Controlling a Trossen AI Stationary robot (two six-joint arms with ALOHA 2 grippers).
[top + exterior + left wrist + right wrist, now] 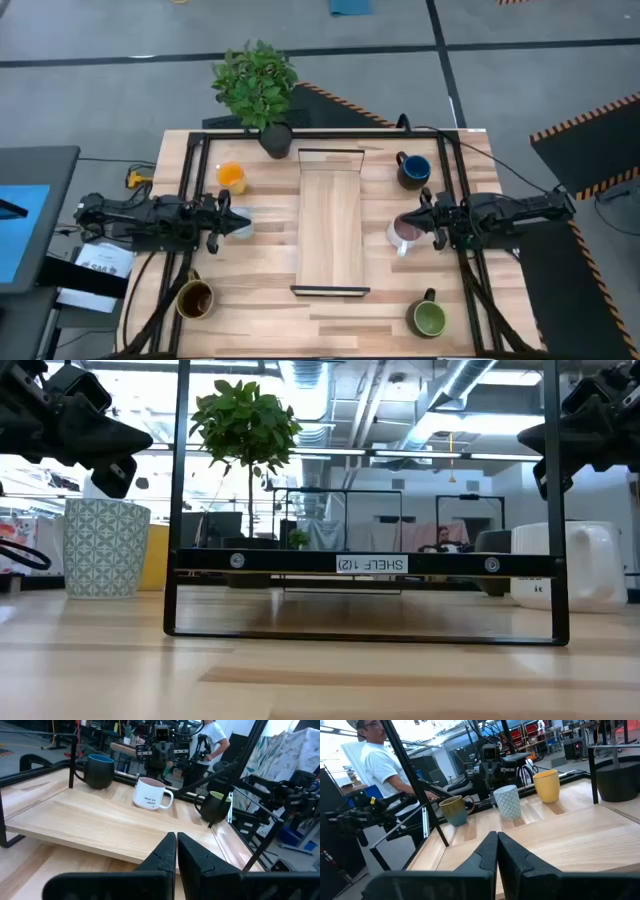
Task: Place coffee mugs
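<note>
Six mugs stand on the table on either side of a wooden shelf (330, 220). On the left are an orange mug (231, 177), a white patterned mug (240, 226) and a brown mug (194, 298). On the right are a dark blue mug (413, 170), a white mug with a pink inside (405, 232) and a green mug (428, 318). My left gripper (176, 845) is shut and empty, raised above the patterned mug (105, 548). My right gripper (496, 845) is shut and empty, raised above the white mug (580, 565).
The shelf has a black metal frame (180, 500) with uprights at its corners. A potted plant (257, 85) stands at the table's far edge. A person (375, 750) stands beyond the table's near edge. Cables run along the table's left and right sides.
</note>
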